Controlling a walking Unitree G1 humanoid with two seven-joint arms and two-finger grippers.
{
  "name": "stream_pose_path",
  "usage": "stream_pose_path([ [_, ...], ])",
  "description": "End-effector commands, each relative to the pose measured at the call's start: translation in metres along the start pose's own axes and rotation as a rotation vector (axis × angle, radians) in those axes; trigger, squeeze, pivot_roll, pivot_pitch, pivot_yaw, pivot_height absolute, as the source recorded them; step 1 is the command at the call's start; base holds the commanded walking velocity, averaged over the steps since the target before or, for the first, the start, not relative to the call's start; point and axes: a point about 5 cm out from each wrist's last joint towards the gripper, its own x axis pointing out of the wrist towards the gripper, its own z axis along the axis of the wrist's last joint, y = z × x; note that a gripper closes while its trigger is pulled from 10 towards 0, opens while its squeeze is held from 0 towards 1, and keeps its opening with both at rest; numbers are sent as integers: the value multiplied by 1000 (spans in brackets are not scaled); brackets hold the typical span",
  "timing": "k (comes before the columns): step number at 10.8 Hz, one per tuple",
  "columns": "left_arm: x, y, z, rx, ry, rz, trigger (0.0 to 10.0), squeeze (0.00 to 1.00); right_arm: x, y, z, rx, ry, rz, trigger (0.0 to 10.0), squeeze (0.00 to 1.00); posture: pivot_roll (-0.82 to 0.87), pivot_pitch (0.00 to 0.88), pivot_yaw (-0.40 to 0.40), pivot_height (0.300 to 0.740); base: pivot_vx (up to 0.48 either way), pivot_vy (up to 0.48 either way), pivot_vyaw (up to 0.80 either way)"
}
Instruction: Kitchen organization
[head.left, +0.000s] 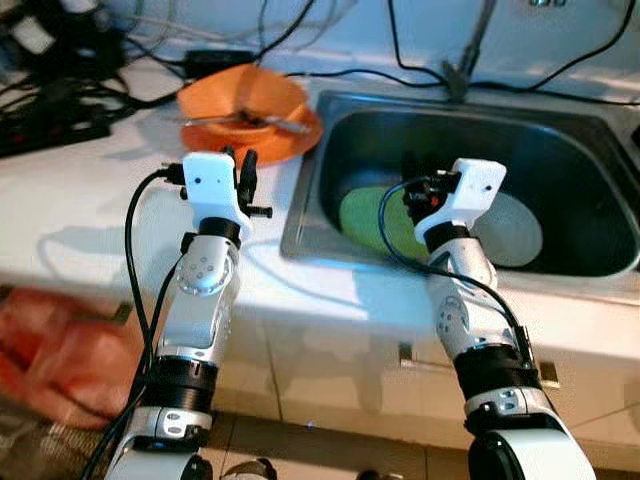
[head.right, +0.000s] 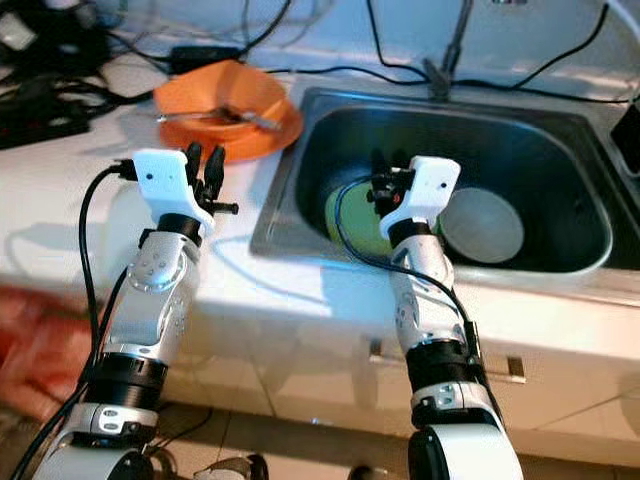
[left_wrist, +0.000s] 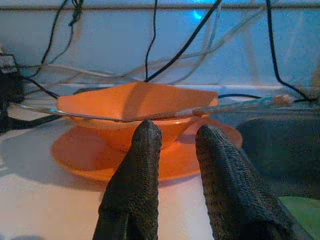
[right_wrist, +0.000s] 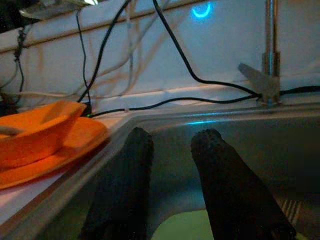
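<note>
Left gripper (left_wrist: 172, 137) slightly open, empty, near orange bowl (left_wrist: 131, 110).
Right gripper (right_wrist: 172, 145) slightly open, empty, over sink (head.left: 560, 150) w/ green plate (head.left: 370, 222).

One orange bowl (head.left: 243, 95) on one orange plate (head.left: 290, 137), far left; one green plate (head.left: 375, 222) and one grey plate (head.left: 512, 230) in one sink (head.left: 590, 150), right.

A home kitchen: a steel sink (head.left: 330, 130) with tap (right_wrist: 270, 50) set in a white counter (head.left: 80, 200) above cabinets (head.left: 330, 370).
</note>
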Motion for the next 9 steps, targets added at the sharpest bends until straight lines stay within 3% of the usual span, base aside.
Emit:
stream_pose_path([
  [1,3,-1,5,1,-9,3,10000,0,1,1,1,-5,0,9,10000,0,66,128,4,740,382,0,0],
  [9,2,-6,8,-12,-23,-26,10000,0,2,3,2,4,2,23,10000,0,72,128,0,740,368,0,0],
])
